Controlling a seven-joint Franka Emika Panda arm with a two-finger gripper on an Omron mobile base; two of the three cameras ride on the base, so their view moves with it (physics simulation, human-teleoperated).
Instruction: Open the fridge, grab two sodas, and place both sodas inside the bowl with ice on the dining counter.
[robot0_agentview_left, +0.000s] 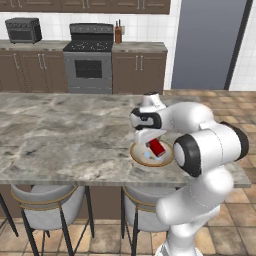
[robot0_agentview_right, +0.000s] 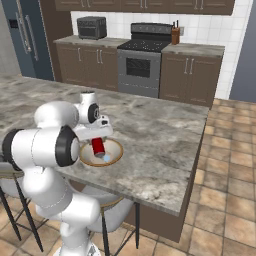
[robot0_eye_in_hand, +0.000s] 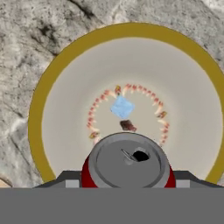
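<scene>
Now | gripper (robot0_agentview_left: 155, 146) is clasping one can (robot0_agentview_left: 157, 147) over the bowl (robot0_agentview_left: 138, 156) | bowl holding ice and a small dark brown piece | release pending

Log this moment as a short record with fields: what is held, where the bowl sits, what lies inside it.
held: red soda can, clamped between the jaws of the gripper
can position: above the bowl, top end toward the hand camera
bowl location: on the dining counter, near its front edge
bowl contents: one pale blue ice cube and a small dark brown piece
second can: none in the bowl
background: stove against the back wall
</scene>
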